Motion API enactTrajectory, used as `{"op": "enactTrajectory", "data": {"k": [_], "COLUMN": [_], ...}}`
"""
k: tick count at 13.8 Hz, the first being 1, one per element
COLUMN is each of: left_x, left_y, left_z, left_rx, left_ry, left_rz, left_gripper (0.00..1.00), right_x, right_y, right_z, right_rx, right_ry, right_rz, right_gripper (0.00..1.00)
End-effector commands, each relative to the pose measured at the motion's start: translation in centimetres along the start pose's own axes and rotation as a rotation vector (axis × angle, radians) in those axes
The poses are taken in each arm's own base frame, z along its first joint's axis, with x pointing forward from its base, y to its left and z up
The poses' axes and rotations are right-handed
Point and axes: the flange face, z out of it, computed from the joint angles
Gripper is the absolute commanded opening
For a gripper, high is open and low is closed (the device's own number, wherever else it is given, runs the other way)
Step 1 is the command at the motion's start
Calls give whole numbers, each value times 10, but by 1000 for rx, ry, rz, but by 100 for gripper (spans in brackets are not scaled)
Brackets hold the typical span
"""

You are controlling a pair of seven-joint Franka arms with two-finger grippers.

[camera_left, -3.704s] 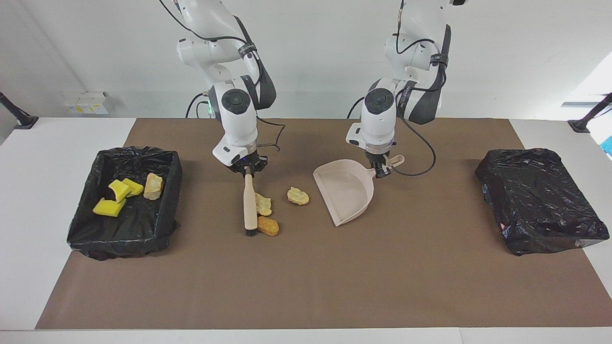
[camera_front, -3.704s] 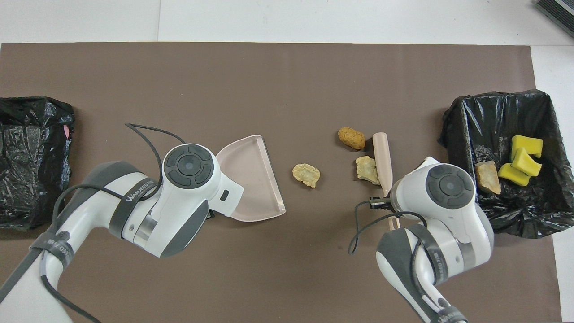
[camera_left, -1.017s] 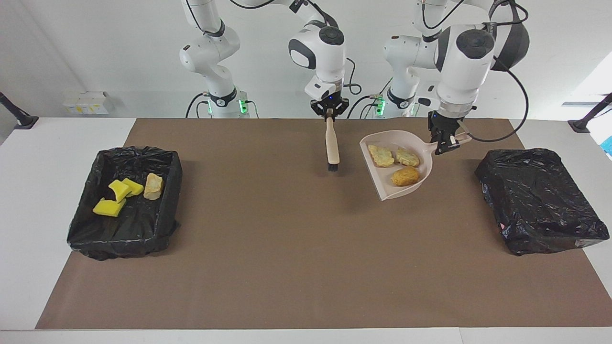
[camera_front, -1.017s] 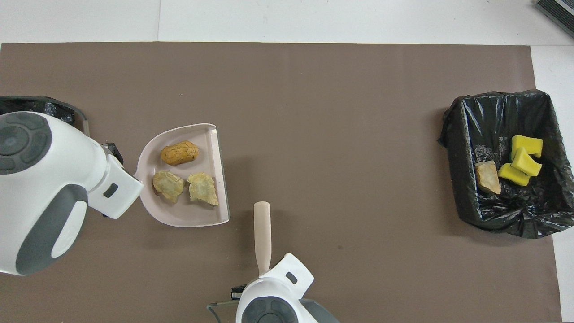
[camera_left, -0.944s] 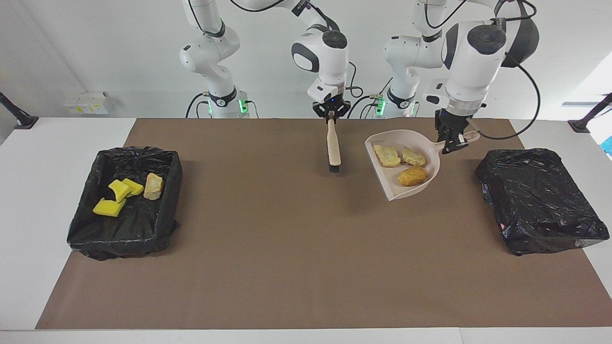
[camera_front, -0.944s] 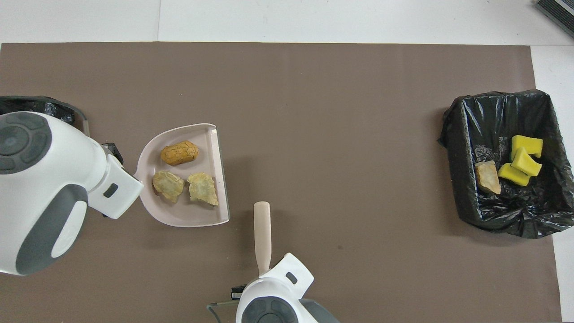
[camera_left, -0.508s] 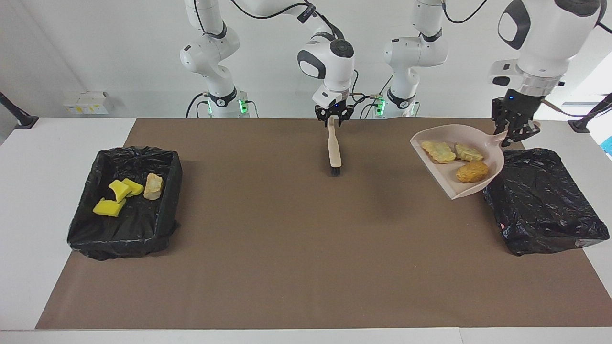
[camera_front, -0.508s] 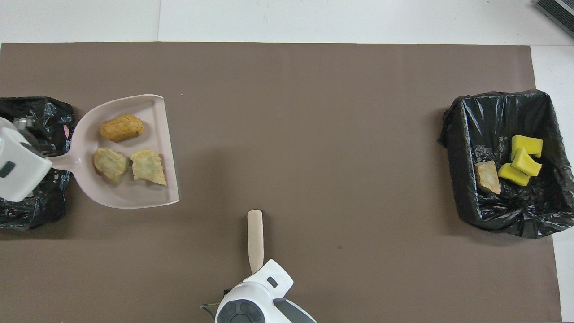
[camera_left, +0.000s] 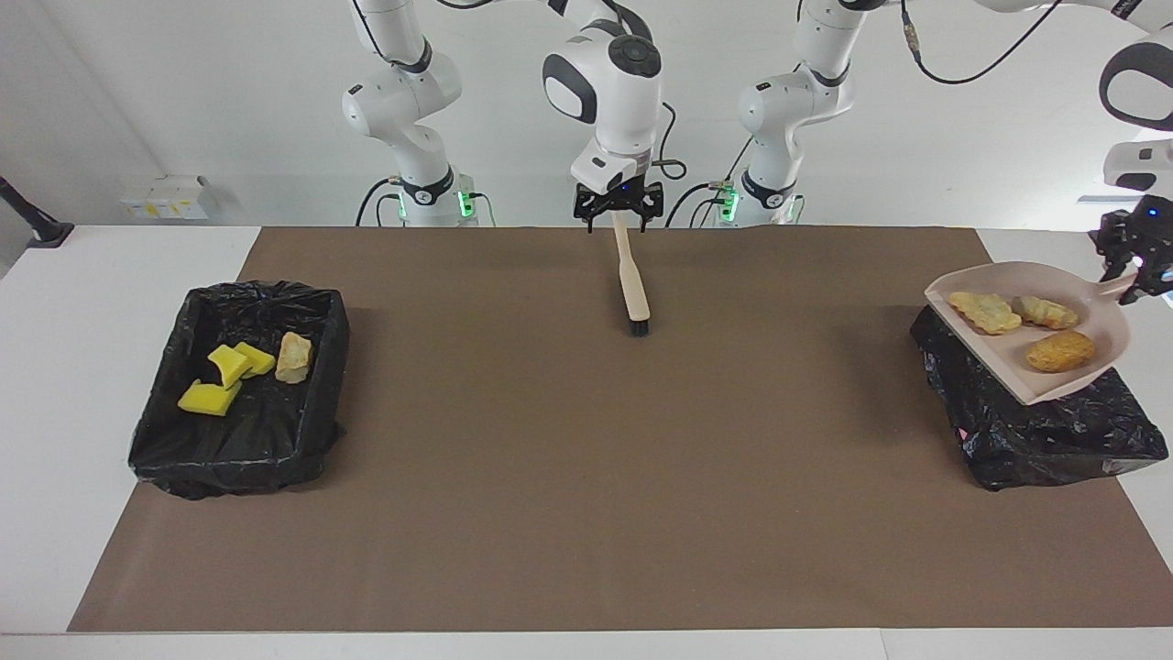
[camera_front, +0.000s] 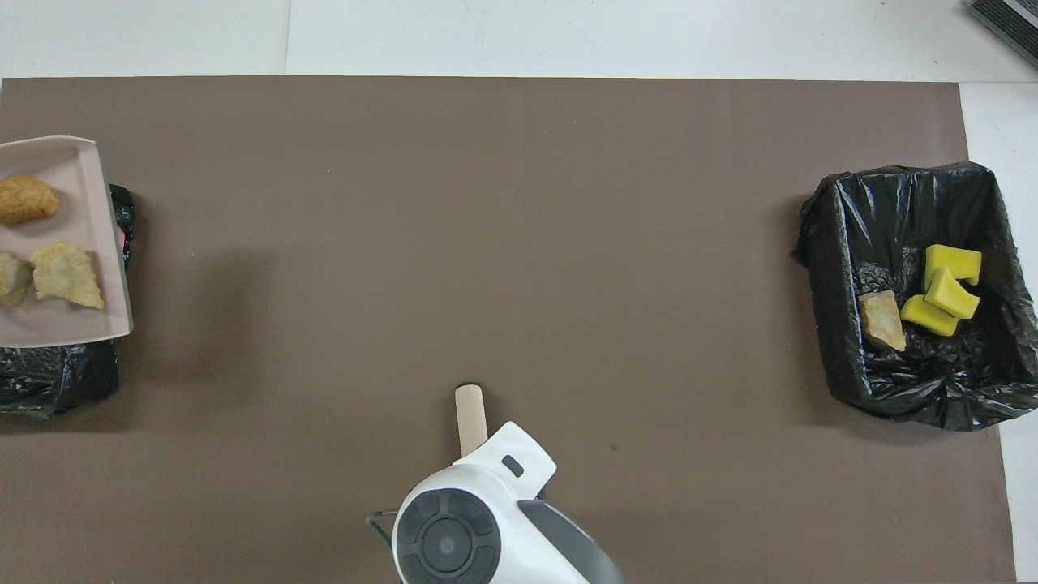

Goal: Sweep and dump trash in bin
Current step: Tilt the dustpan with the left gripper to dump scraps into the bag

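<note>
Facing view: the beige plastic dustpan (camera_left: pixel 1090 346), gripped at its handle by the left hand (camera_left: pixel 1134 266), is held level over the black-lined bin (camera_left: pixel 1054 422), three tan bread-like lumps (camera_left: pixel 1061 351) inside, its open lip toward the counter's (camera_left: pixel 586 477) middle; the beige wooden brush (camera_left: pixel 631 284) is below the right hand (camera_left: pixel 617 213), which is open.

mat centre (camera_left: pixel 550 458): open | brush (camera_left: pixel 631 275): obstacle near robots | bins (camera_left: pixel 240 385) (camera_left: pixel 1035 412): block both ends
</note>
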Motion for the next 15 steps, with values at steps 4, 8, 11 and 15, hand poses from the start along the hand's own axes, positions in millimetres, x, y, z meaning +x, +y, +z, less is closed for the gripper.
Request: {"op": "enactTrajectory", "data": {"k": [4, 8, 11, 15], "left_x": [-36, -21, -17, -26], "left_y": [-25, -14, 12, 23], "left_z": [47, 56, 59, 48], "left_rx": [53, -13, -49, -81], "left_ry": [-269, -419, -512, -642], "left_rz": [123, 225, 188, 148], "left_gripper": [0, 0, 0, 0], "right_x": [58, 93, 113, 126], "right_y": [90, 186, 264, 357], "right_z": [-74, -104, -119, -128], "right_rx": [4, 6, -30, -53], "right_ry": [-3, 11, 26, 38], "right_rz": [-104, -253, -318, -265], "right_gripper": [100, 100, 100, 100]}}
